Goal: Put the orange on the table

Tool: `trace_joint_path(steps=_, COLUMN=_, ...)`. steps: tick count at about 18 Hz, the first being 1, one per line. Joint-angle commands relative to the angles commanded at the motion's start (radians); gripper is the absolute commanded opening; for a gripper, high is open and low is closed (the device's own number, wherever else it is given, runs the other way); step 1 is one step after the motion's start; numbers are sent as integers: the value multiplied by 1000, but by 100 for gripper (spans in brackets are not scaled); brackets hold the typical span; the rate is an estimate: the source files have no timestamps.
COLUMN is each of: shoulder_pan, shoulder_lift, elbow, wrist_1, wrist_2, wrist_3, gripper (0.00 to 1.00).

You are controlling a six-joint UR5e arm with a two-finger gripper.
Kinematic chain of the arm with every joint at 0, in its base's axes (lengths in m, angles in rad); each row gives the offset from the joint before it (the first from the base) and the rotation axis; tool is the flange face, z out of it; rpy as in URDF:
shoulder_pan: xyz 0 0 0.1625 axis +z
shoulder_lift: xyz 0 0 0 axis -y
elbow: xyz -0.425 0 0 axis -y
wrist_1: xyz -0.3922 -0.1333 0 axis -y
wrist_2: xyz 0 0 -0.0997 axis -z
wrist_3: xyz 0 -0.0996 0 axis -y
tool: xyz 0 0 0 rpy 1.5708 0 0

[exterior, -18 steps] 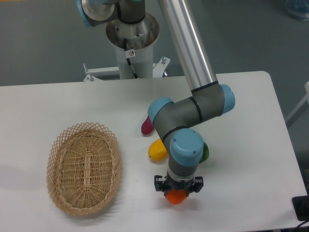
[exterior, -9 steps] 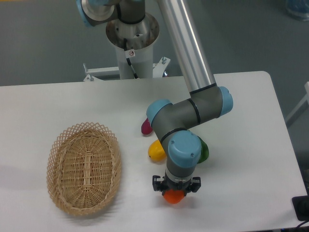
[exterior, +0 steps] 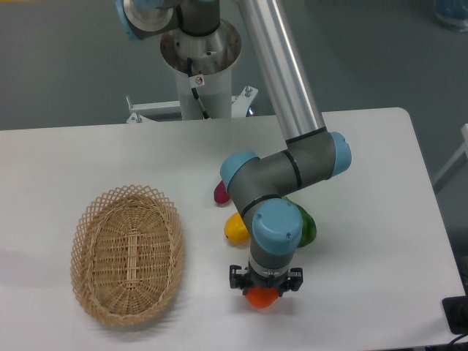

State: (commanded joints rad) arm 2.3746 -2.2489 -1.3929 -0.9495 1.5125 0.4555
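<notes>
Far left: oval woven wicker basket (exterior: 127,253), resting on the white table (exterior: 380,292), well apart from all fruit.

Centre, behind the arm: magenta fruit (exterior: 220,193), mostly hidden by the grey elbow joint; only a small rounded end visible. Just below: yellow fruit (exterior: 237,228), right part covered by the blue wrist cap.

Centre, near the front edge of the table: orange (exterior: 262,297). Small, round, bright orange, smooth surface. Upper half concealed by the gripper (exterior: 265,291) body; stem dimple not discernible. Located low over the tabletop, right of the basket and just in front of the yellow fruit. Contact between orange and table not determinable from this angle.

Gripper pointing straight down, black finger mounts projecting to both sides of the orange. Fingers closed narrowly against the fruit, one at each flank; fingertips themselves hidden behind the fruit and wrist.

Right of the wrist: green fruit (exterior: 306,229), largely masked by the blue cap; shape unclear.

Far right, lower corner: dark object (exterior: 456,314), cut off by the frame edge; identity not determinable.
</notes>
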Motion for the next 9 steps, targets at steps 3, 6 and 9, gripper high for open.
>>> trace_joint_path(steps=3, shoulder_pan=5, shoulder_lift=46, elbow=18, wrist_1=12, wrist_2=6, wrist_3=38, gripper=100)
trace_joint_path(steps=6, shoulder_pan=8, shoulder_lift=92, elbow=25, wrist_1=35, wrist_2=41, wrist_3=109, gripper=100)
trace_joint_path(steps=9, shoulder_pan=24, shoulder_lift=144, elbow=40, wrist_1=26, wrist_2=78, wrist_3=149, gripper=100)
